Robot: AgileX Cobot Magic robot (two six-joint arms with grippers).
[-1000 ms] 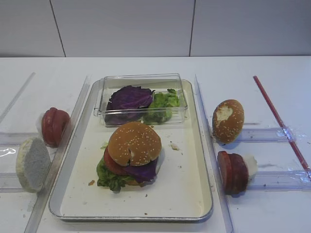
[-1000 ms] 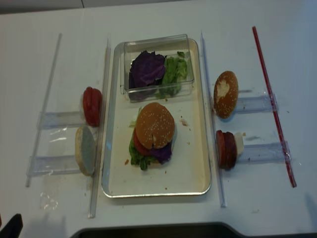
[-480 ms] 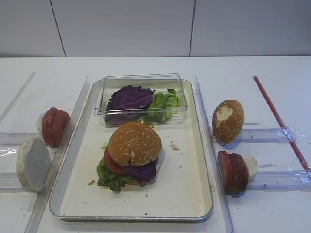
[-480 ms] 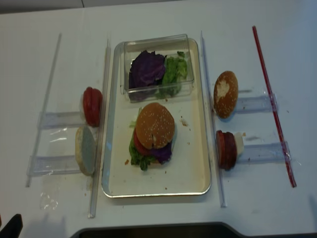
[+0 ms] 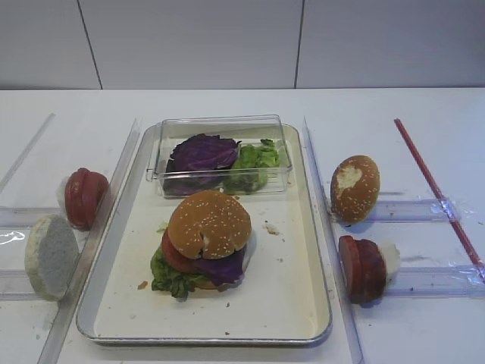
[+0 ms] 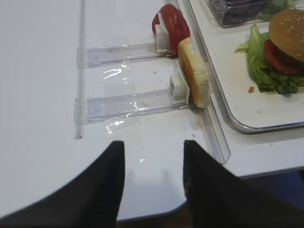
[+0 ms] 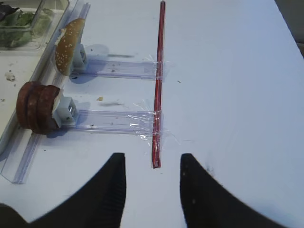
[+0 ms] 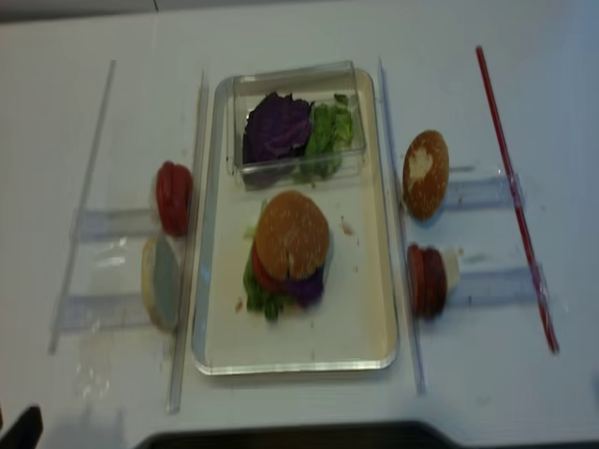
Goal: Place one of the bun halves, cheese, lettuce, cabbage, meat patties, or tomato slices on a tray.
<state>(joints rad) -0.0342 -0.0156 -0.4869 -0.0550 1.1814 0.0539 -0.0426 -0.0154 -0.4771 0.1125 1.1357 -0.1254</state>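
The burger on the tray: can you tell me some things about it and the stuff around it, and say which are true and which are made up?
1. The sesame bun top sits on top of the stack on the tray. True.
2. The purple cabbage lies loose on the table. False: it is inside the clear box on the tray, beside the lettuce.
3. The meat patties stand on edge outside the tray. True.
4. The right gripper is holding the red stick. False: it holds nothing; the stick lies on the table.
5. The pale bun half is on the tray. False: it stands beside it.
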